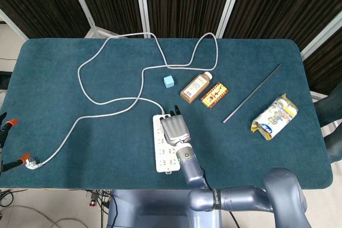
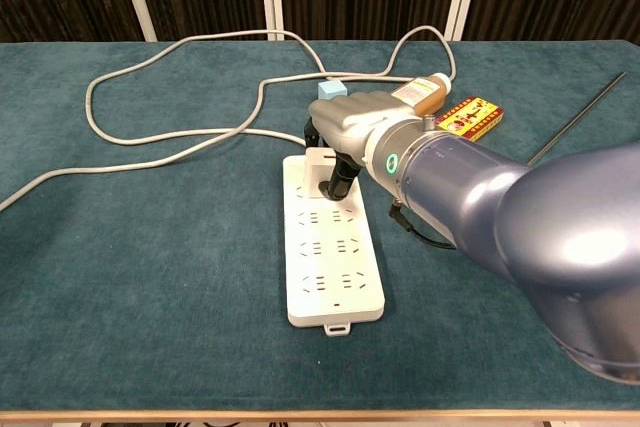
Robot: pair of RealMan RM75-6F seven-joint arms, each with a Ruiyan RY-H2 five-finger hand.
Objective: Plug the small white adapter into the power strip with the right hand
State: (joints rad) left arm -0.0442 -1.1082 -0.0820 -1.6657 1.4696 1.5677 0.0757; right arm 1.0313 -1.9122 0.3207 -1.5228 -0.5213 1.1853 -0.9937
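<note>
Lying on the counter (image 1: 64, 78) — power strip (image 2: 335, 257), white adapter (image 2: 322, 162) sitting at its far end, right hand (image 2: 350, 127) gripping that adapter from above — bottle (image 1: 195, 87) and snack bag (image 1: 274, 117) resting farther right.

no legible text, labels too blurred

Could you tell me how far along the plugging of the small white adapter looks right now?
Done: the right hand has brought the small white adapter to the far end of the white rectangular power strip. In hand: the fingers grip it there, over the sockets. Left: whether it is fully seated cannot be told, since the hand hides its base; then pressing home and releasing it.
</note>
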